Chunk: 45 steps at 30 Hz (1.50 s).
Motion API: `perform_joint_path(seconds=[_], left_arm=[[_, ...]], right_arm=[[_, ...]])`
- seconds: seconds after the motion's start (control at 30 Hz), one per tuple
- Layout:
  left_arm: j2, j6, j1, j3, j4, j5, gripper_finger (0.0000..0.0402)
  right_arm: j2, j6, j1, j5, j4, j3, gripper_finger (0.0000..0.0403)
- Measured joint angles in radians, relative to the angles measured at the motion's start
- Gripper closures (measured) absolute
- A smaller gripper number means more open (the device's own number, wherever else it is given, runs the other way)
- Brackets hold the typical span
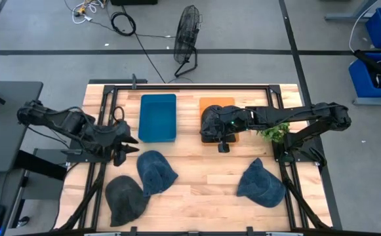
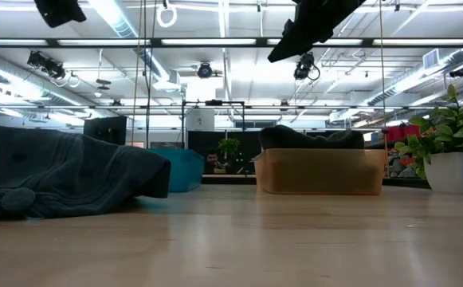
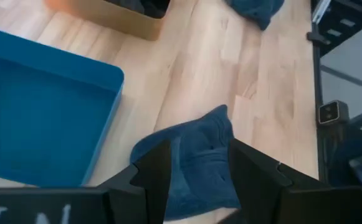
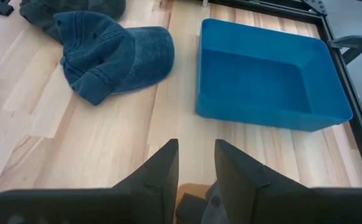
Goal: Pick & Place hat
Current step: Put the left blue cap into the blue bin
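At the surface's (image 1: 197, 183) left edge the left gripper (image 1: 126, 145) hangs above the wood, jaws parted and holding nothing. It points at the blue hat (image 1: 156, 172) lying just in front of it, which looks like a line-up for the next pick. A dark grey hat (image 1: 124, 198) lies beside that one, near the front-left corner, also waiting. Behind them the blue bin (image 1: 157, 118) stands empty toward the back edge. To its right the orange bin (image 1: 216, 105) already holds a dark hat (image 1: 211, 123). The right gripper (image 1: 223, 145) hovers over that bin's front rim, jaws slightly apart and empty, likely just after a drop. Another blue hat (image 1: 261, 183) rests near the front-right corner, within the right arm's reach. A potted plant (image 1: 273, 132) sits by the right edge.
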Motion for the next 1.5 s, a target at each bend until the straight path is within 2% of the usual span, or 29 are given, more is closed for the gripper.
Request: perform_joint_path(seconds=[0.17, 0.37, 0.6, 0.87, 1.27, 1.37, 1.5], left_arm=[[0.086, -0.067, -0.004, 0.027, -0.036, -0.001, 0.0241], [0.257, -0.207, -0.004, 0.026, -0.098, -0.044, 0.0241], [0.439, -0.376, -0.003, 0.026, -0.062, -0.029, 0.0241], [0.607, -0.376, -0.015, 0.025, 0.053, 0.135, 0.0241], [0.781, -0.337, -0.024, 0.027, 0.053, 0.159, 0.0243], [0.795, -0.27, -0.024, 0.027, 0.051, 0.16, 0.0269], [0.793, -0.193, -0.023, 0.026, 0.046, 0.165, 0.0351]], right_arm=[[0.0, 0.005, 0.0, 0.0, -0.016, 0.0, 0.0293], [0.0, 0.007, 0.0, 0.0, -0.038, 0.0, 0.0293], [0.0, 0.007, 0.0, 0.0, -0.04, 0.0, 0.0293], [0.0, 0.007, 0.0, 0.0, -0.052, 0.0, 0.0293], [0.0, 0.007, 0.0, 0.0, -0.057, 0.0, 0.0293], [0.0, 0.007, 0.0, 0.0, -0.058, 0.0, 0.0293], [0.0, 0.007, 0.0, 0.0, -0.058, 0.0, 0.0293]])
